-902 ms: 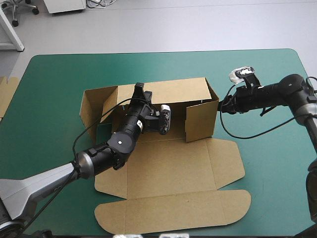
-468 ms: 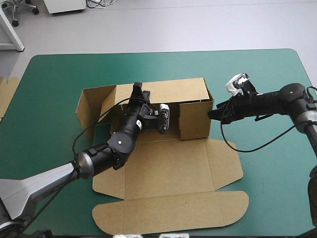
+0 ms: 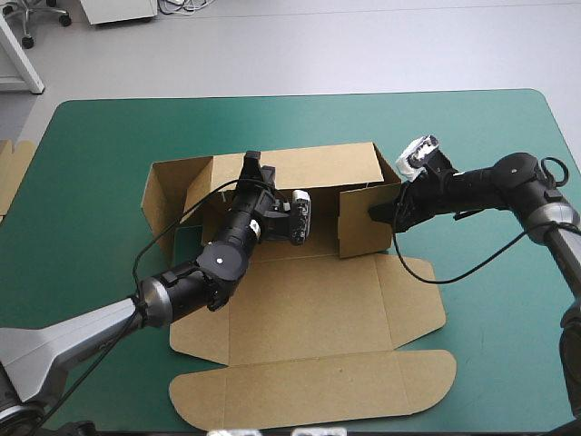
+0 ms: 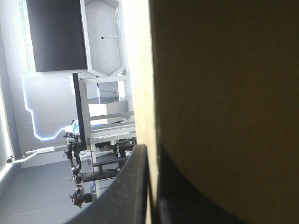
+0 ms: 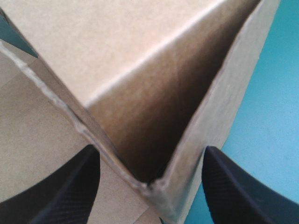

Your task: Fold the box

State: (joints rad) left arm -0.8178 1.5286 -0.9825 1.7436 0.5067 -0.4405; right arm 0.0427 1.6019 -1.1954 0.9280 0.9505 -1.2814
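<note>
So the right gripper (image 3: 381, 213) has just pushed in a little from the right. Earlier it sat off the box's (image 3: 309, 309) right end; now it's right at that corner. Its 2 black fingers stand wide apart and straddle the corner, gripping nothing. In the right wrist view the creased corner sits between the fingers (image 5: 88, 182). The end flap (image 3: 363, 222) swung further inward a moment ago and has now eased back out a bit, so I'd say that wall isn't tucked yet. My guess is the gripper is lining up to catch that end rather than finishing anything.

The left gripper (image 3: 255, 163) hasn't moved. It stays all but closed on the top edge of the back wall (image 3: 318, 163) and keeps it upright, with the thin sheet pinched between the fingers.

The box sits mid-tabletop on the teal-green cover (image 3: 109, 145). The back wall stands toward the far edge, and the base and lid (image 3: 318, 391) lie flat toward the near edge.

- Material: plain brown board, matte, stiff enough to stand but bending along its scored creases.
- Cut edges: pale and a bit rough – up close the corner looks slightly frayed.
- Lid: rounded ends.
- Fingers: curved fins with a fine grippy texture.
- Cover: smooth and flat.
</note>
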